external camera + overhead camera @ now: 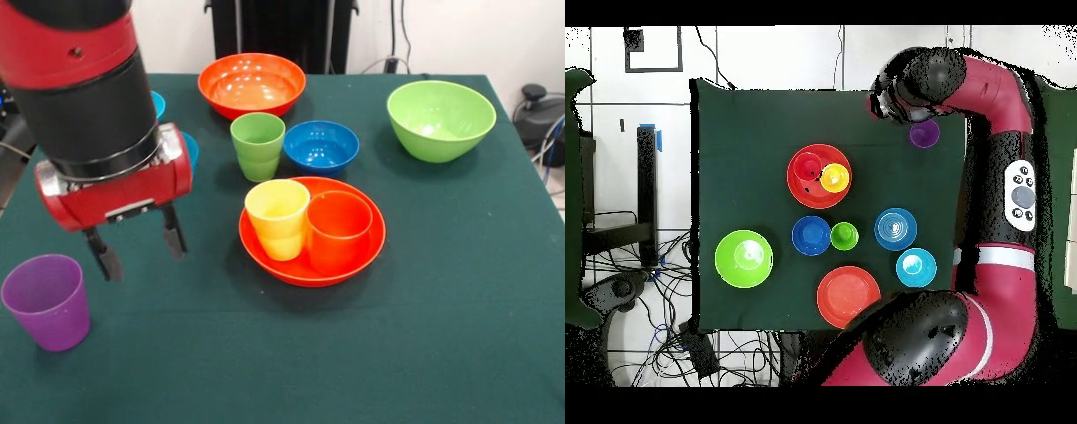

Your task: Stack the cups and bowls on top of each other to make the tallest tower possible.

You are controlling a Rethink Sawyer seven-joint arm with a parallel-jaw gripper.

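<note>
Hovering at the left of the front view, the tool (139, 248) has its two dark fingers apart and holds nothing. It hangs just to the upper right of the purple cup (48, 300), which stands upright and alone on the green tabletop (424, 336) at the lower left of the frame.

In the middle of the frame one large orange bowl (265, 247) carries the yellow cup (277, 217) and the orange cup (339, 230), side by side and touching. Above them stand the green cup (258, 145) and the dark blue bowl (321, 146), close together. A second orange bowl (252, 84) is at the top centre and the lime green bowl (440, 118) at the upper right. Two light blue bowls (895, 228) show well only in the overhead view.

No real tower stands yet, so I judge the task to be at an early step: picking the purple cup. The next move calls for bringing the tool down and to the lower left, so that one finger goes inside the rim, then closing and carrying the cup to the orange bowl.
</note>
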